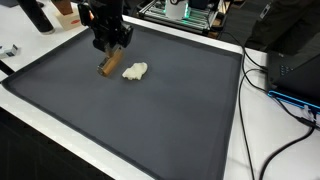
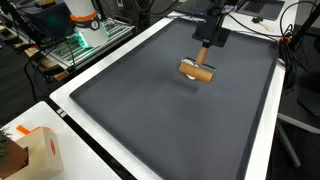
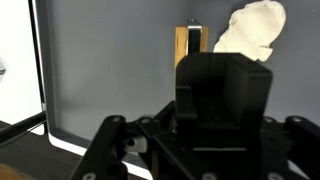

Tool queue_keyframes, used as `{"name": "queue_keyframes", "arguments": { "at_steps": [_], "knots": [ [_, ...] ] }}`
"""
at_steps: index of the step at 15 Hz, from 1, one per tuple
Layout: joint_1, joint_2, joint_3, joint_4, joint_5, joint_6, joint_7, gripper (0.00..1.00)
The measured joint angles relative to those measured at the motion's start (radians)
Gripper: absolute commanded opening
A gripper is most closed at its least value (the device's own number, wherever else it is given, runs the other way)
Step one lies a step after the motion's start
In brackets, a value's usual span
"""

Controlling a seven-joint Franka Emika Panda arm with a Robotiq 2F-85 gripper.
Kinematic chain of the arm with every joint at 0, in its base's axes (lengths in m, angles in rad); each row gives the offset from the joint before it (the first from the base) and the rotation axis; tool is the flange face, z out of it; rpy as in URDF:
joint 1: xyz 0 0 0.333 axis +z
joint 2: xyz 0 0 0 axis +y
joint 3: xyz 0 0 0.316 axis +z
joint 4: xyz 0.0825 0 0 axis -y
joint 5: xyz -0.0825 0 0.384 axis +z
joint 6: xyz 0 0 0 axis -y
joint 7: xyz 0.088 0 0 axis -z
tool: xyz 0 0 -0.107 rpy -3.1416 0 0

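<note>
Wrist view: wooden roller point(image 3: 183, 48) beside white lump point(image 3: 252, 30); in an exterior view fingers point(image 1: 110, 53) seemingly grip the roller's handle.

Roller point(image 1: 108, 67): no readable marking.
Mat point(image 1: 150, 120): no lettering or sign.
Carton point(image 2: 38, 152): an orange patch, nothing legible.
Wrist view: no text can be read.
</note>
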Motion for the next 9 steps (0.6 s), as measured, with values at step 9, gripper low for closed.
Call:
{"name": "queue_keyframes", "arguments": {
  "at_steps": [9],
  "knots": [
    [-0.141,-0.161,0.039,-0.055,0.336,-0.045,-0.650,0.19]
  ]
}}
